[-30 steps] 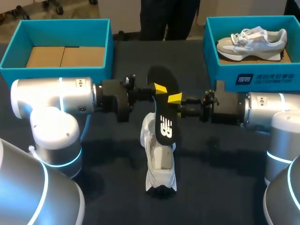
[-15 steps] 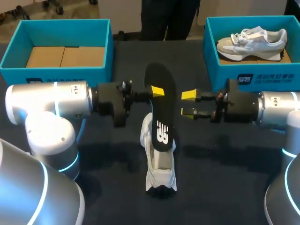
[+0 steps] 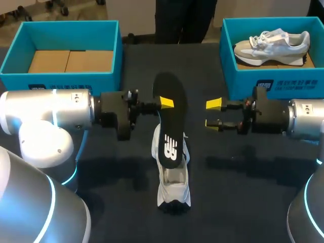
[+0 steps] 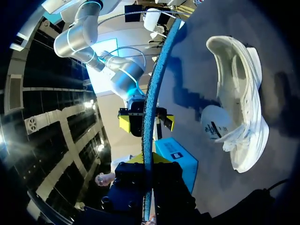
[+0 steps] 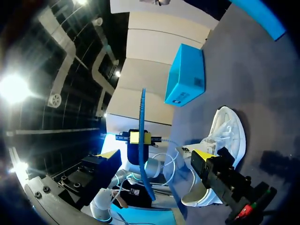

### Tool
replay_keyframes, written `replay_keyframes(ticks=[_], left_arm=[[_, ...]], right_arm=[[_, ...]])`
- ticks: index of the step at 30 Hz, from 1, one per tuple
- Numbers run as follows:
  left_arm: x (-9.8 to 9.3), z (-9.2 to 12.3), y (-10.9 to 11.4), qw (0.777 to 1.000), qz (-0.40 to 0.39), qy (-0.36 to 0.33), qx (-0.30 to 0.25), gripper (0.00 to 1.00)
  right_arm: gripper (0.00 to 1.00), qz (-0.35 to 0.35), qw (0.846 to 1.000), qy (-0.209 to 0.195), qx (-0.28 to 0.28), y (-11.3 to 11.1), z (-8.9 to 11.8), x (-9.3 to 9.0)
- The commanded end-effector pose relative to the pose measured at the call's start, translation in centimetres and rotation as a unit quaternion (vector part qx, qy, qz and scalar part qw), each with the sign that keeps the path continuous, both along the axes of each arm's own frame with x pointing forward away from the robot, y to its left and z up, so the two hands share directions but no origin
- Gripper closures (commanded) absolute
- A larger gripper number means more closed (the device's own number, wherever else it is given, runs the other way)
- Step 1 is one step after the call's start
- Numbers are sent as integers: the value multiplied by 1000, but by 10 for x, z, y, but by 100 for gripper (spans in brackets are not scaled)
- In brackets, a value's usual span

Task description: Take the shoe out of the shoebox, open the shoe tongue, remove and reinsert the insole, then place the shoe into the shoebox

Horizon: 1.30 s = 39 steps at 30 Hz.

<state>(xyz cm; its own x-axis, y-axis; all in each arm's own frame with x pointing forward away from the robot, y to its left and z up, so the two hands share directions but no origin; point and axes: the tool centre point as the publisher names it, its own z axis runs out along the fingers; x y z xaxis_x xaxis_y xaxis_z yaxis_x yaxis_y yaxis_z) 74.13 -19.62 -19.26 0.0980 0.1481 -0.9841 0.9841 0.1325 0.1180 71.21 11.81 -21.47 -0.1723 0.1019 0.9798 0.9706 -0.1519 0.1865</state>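
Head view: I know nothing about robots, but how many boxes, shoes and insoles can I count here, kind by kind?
Blue boxes: 2, the left box, shoeless, and the right box.
Shoes: 2, the white shoe outside the boxes and the pale shoe in the right box.
Insoles: 1, the black insole.
Total: 5.

a dark-covered table (image 3: 238, 202) carries two open teal boxes at its far corners, the left shoebox (image 3: 66, 81) and the right shoebox (image 3: 304, 83), well apart (the white shoe (image 3: 172, 187) sits on the cloth between them, nearer the front).
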Motion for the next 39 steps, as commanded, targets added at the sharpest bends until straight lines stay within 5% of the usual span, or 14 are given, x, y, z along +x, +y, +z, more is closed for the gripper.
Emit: replay_keyframes(ticks=[1,4,9,14,15,16,26,35,39], left_arm=[[-10,6,13,1000,2,22,13,100],[-13,10,19,999,-5,49,14,100],[-22,11,27,998,-10,57,18,100],[-30,9,30,998,-8,64,23,100],[-32,8,31,997,-8,67,25,100],[-34,7,31,997,-7,72,29,100],[-43,4,29,992,1,119,37,100],[-56,17,28,984,-7,166,56,100],[-61,19,28,977,-18,205,57,100]], right_arm=[[0,-2,1000,0,-1,0,0,-2],[0,-2,1000,0,-1,0,0,-2],[0,34,994,-88,-63,-15,4,-11],[0,130,971,-147,-136,-19,4,-18],[0,176,957,-160,-166,-17,3,-19],[0,227,946,-165,-161,-15,1,-20],[0,227,946,-165,-161,-15,1,-20],[0,279,861,-264,-333,-15,29,-43],[0,296,826,-273,-394,-17,30,-50]])
